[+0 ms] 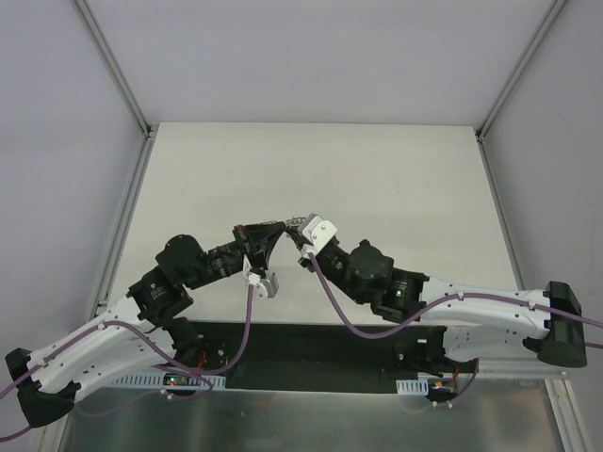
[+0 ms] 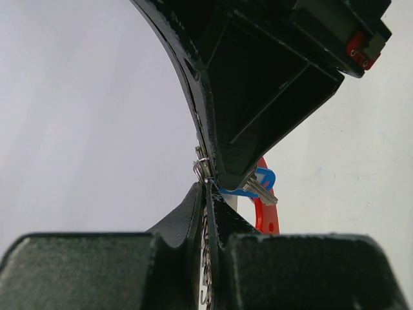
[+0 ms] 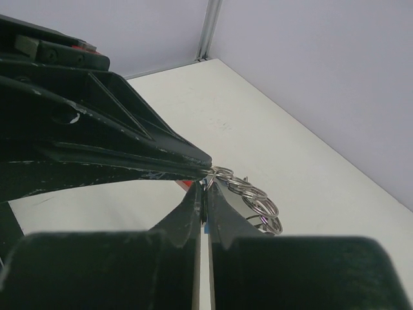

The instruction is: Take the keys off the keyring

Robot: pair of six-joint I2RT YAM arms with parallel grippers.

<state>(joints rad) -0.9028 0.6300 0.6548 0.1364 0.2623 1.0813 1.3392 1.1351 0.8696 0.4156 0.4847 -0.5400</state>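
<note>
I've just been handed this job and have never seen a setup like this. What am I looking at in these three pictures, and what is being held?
These are two robot arms bolted at the near edge of a white table. The top picture looks down from above and behind them. In it the left hand and right hand meet tip to tip over the table.

The other two pictures come from a camera on each wrist, so the dark blocks at the bottom are that hand's own fingers.

Both hands are shut, pinching the keyring, a chain of thin wire rings, between them. The left wrist view also shows a silvery key with a blue piece, and the red tag behind them. Which ring each hand pinches is too small to tell.
</note>
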